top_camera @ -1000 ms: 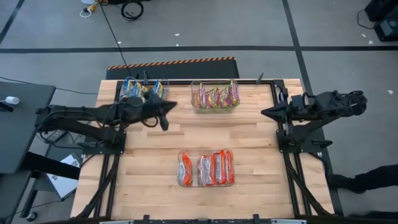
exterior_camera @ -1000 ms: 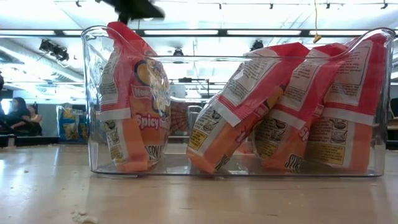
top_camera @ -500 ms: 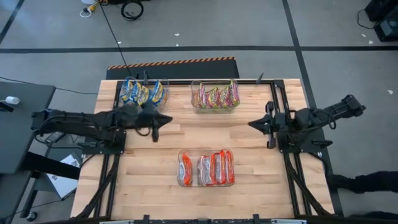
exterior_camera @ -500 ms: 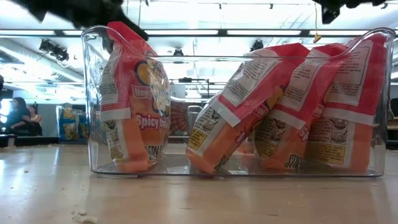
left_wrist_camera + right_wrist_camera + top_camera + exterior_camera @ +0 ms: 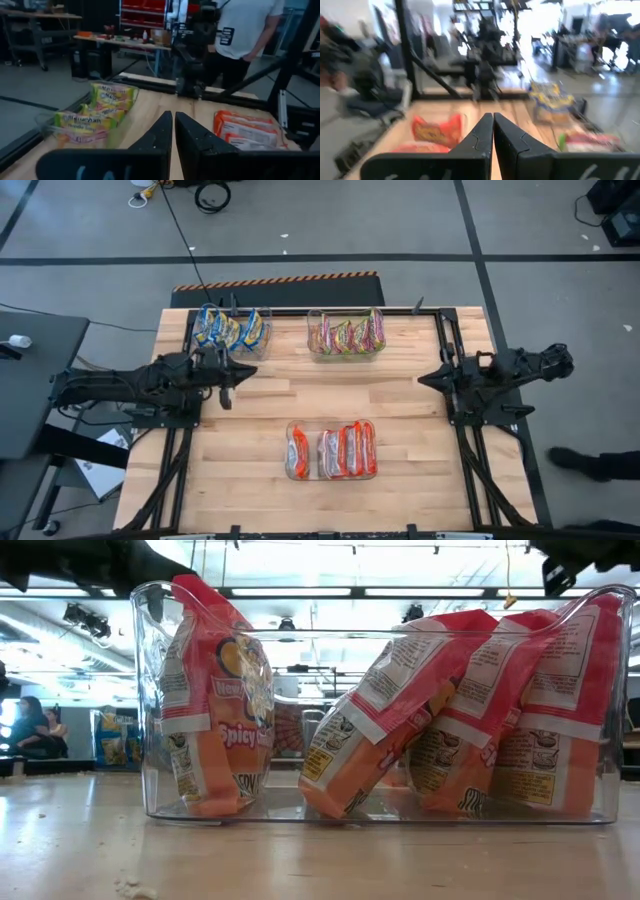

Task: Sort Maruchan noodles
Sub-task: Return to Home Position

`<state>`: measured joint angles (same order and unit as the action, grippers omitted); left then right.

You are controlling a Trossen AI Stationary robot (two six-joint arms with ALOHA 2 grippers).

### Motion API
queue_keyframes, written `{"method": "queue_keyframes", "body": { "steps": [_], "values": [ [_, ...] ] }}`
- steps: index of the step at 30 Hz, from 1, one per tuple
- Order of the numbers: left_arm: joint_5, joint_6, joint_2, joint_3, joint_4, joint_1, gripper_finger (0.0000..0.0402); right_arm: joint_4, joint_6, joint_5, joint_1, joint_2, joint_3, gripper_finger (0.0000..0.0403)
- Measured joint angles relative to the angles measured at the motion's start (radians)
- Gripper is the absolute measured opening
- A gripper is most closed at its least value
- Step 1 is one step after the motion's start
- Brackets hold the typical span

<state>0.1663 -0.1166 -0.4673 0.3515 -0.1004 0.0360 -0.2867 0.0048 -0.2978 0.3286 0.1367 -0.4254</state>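
Homing step, by my read. The sort looks done, with no loose pack on the table (image 5: 400,430). Left gripper (image 5: 232,377) hangs over the left part of the table, just below the upper-left bin (image 5: 262,350) in frame. Right gripper (image 5: 432,377) hangs over the right part, well apart from every bin. Both wrist views show the fingers pressed together with nothing between them.

To do it well:
- Leave the fingers closed.
- Retract each arm along its own side, with no sweep through the centre.
- Stay high enough to clear the bin rims.
- Pull the left arm out toward frame left, not up toward the bin beside it.

Bins:
- Upper-left bin: blue-yellow packs (image 5: 230,328), standing on edge.
- Upper-middle bin (image 5: 346,357): green-pink packs (image 5: 347,335), also on edge.
- Lower-centre bin (image 5: 300,670): orange packs (image 5: 350,449). One is upright at its left end, then a gap, then the rest lean together at the right.

No colour mixing that I can see.
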Motion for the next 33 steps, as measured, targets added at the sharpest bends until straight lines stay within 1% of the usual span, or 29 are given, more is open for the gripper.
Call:
{"method": "queue_keyframes", "body": {
  "steps": [1,2,3,5,6,7,9,12,15,18,20,22,25,29,32,33],
  "values": [
    [-0.009,0.008,0.009,0.000,0.002,-0.001,0.0027,0.017,-0.002,0.016,0.000,-0.021,0.008,0.0019],
    [-0.038,0.028,0.020,0.000,0.003,-0.001,0.0027,0.036,-0.004,0.038,0.000,-0.046,0.022,0.0019],
    [-0.097,0.059,0.029,0.000,-0.001,0.000,0.0027,0.049,0.004,0.066,0.000,-0.066,0.039,0.0019],
    [-0.278,0.115,0.041,0.000,-0.010,-0.007,0.0027,0.073,0.065,0.129,-0.004,-0.107,0.080,0.0019],
    [-0.335,0.122,0.047,0.000,-0.010,-0.010,0.0027,0.084,0.104,0.168,-0.006,-0.125,0.099,0.0019],
    [-0.365,0.118,0.056,0.000,0.000,-0.011,0.0027,0.101,0.137,0.206,-0.009,-0.137,0.120,0.0018],
    [-0.377,0.073,0.058,0.000,0.006,-0.017,0.0027,0.119,0.175,0.253,-0.017,-0.134,0.157,0.0018],
    [-0.377,0.020,0.055,0.000,0.001,-0.019,0.0027,0.166,0.187,0.262,-0.037,-0.132,0.205,0.0019],
    [-0.349,0.028,0.055,0.000,-0.003,-0.018,0.0027,0.239,0.188,0.272,-0.063,-0.134,0.248,0.0020],
    [-0.319,0.094,0.056,0.001,-0.025,-0.017,0.0027,0.331,0.193,0.276,-0.090,-0.135,0.286,0.0020],
    [-0.319,0.123,0.059,0.001,-0.018,-0.012,0.0027,0.338,0.233,0.282,-0.121,-0.135,0.301,0.0019],
    [-0.321,0.093,0.069,0.001,-0.019,-0.011,0.0027,0.339,0.289,0.301,-0.173,-0.135,0.313,0.0019],
    [-0.320,0.048,0.097,0.001,-0.010,0.005,0.0027,0.347,0.304,0.383,-0.268,-0.135,0.335,0.0019],
    [-0.317,0.082,0.192,0.001,0.047,0.038,0.0027,0.389,0.310,0.511,-0.409,-0.135,0.357,0.0019],
    [-0.317,0.102,0.266,0.002,0.100,0.057,0.0027,0.393,0.289,0.614,-0.470,-0.135,0.357,0.0019],
    [-0.316,0.102,0.283,0.002,0.120,0.062,0.0027,0.394,0.272,0.633,-0.480,-0.135,0.357,0.0019]
  ]
}}
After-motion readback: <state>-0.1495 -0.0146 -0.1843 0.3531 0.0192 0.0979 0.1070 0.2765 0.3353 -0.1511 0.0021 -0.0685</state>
